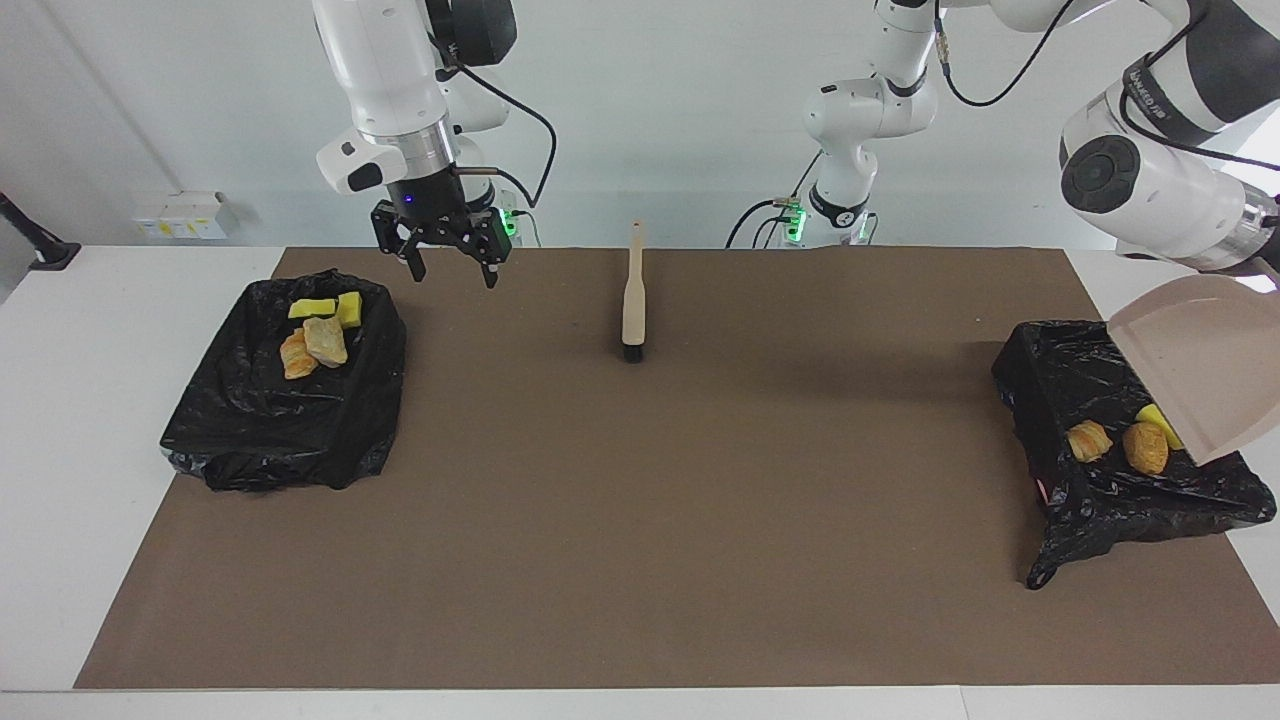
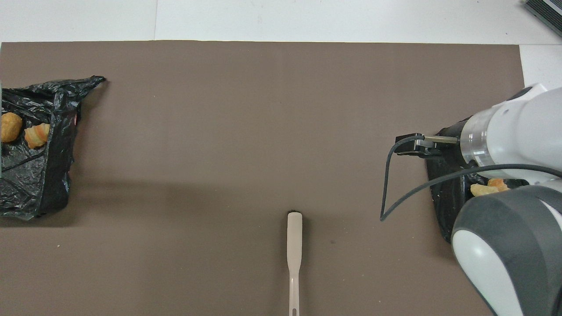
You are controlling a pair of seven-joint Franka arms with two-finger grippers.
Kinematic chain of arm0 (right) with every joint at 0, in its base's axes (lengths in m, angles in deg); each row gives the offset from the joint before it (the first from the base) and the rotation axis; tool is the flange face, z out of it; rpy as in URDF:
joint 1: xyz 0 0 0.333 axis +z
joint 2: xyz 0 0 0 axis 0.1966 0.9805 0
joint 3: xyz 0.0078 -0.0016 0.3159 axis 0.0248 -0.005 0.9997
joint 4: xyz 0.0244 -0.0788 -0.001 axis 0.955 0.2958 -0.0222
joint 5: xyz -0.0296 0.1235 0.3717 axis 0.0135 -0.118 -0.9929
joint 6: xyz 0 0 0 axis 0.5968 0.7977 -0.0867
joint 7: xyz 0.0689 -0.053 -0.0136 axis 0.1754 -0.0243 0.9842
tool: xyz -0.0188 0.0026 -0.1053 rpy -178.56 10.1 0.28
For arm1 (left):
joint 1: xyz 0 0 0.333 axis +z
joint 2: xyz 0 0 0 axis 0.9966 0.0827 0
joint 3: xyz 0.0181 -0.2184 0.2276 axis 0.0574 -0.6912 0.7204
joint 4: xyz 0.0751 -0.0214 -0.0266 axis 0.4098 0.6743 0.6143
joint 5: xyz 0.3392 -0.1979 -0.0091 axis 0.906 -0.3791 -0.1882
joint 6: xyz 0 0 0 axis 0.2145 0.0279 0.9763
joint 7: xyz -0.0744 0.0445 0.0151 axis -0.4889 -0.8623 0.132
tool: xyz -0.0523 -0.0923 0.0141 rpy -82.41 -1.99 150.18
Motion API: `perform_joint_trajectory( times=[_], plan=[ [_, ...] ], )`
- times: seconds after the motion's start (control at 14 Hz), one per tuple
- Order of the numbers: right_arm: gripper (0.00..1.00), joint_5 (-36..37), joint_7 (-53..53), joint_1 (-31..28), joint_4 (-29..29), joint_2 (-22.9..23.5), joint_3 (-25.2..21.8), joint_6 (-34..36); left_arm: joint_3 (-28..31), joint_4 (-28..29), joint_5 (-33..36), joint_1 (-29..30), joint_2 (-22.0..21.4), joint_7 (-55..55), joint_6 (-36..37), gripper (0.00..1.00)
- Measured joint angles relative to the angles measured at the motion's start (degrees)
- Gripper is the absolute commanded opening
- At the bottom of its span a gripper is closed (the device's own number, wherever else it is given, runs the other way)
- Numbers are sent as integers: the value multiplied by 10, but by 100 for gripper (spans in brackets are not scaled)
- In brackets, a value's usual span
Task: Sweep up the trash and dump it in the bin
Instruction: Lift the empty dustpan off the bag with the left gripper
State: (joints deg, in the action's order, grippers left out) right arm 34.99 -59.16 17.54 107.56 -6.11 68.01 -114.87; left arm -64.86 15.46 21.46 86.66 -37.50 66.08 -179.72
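The trash lies in two black-lined bins. The bin [image 1: 290,420] at the right arm's end holds yellow sponge pieces [image 1: 312,308] and tan lumps [image 1: 325,340]. The bin [image 1: 1060,370] at the left arm's end holds two brown lumps [image 1: 1089,440] [image 2: 37,135] and a yellow sponge piece [image 1: 1152,415] half hidden by the beige dustpan [image 1: 1200,370]. The left arm holds that dustpan tilted over this bin, and its gripper is cut off by the view's edge. My right gripper [image 1: 452,272] hangs open and empty over the mat beside the other bin.
A beige brush [image 1: 632,300] [image 2: 294,245] lies on the brown mat [image 1: 640,520] midway between the bins, toward the robots' edge. In the overhead view the right arm's wrist covers most of its bin [image 2: 443,193]. White table borders the mat.
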Motion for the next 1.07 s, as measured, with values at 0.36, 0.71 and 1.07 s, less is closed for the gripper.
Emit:
perform_joint_trajectory(
  times=[0.36,0.71,1.07],
  plan=[
    [100,2,97,-24,-31,-1,-42,54,-1,1,-176,-33,-1,-49,17,0],
    [100,26,211,-31,-66,-2,-117,109,10,11,-367,-13,-1,-123,-7,0],
    [100,27,215,-36,-70,-1,-115,133,5,58,-480,-13,4,-265,-38,0]
  ],
)
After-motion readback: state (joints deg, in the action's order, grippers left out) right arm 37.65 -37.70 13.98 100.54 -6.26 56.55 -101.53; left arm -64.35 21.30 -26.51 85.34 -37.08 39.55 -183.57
